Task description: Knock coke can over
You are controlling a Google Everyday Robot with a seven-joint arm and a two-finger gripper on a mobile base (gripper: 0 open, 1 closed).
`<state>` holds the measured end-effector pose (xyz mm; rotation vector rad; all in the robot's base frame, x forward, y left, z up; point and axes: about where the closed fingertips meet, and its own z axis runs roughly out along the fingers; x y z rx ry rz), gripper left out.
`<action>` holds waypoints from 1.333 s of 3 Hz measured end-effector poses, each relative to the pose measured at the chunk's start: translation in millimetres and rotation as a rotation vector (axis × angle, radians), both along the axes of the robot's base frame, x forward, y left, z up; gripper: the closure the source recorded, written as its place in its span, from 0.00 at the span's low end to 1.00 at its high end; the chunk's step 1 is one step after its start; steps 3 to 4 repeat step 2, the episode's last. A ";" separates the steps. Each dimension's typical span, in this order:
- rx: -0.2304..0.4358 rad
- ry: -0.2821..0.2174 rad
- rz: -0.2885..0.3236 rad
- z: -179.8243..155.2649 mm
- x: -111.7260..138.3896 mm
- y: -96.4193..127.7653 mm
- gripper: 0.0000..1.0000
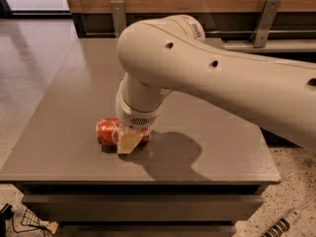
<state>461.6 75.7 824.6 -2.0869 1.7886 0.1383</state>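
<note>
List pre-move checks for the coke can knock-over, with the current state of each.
1. coke can toppled: ok, it lies on its side.
2. Can on the table, short of the front edge: ok.
3. gripper position: ok, low at the can's right part.
4. Gripper free of the can: cannot tell, the arm hides the contact.
5. Can at rest, not rolling: cannot tell.

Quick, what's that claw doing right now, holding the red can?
Gripper: low over the coke can lying on the table; open or closed cannot be told.
</note>
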 end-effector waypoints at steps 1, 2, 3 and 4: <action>-0.001 -0.003 0.001 1.4 -0.8 0.1 0.00; -0.001 -0.003 0.001 1.4 -0.8 0.2 0.00; -0.001 -0.003 0.001 1.4 -0.8 0.2 0.00; -0.001 -0.003 0.001 1.4 -0.8 0.2 0.00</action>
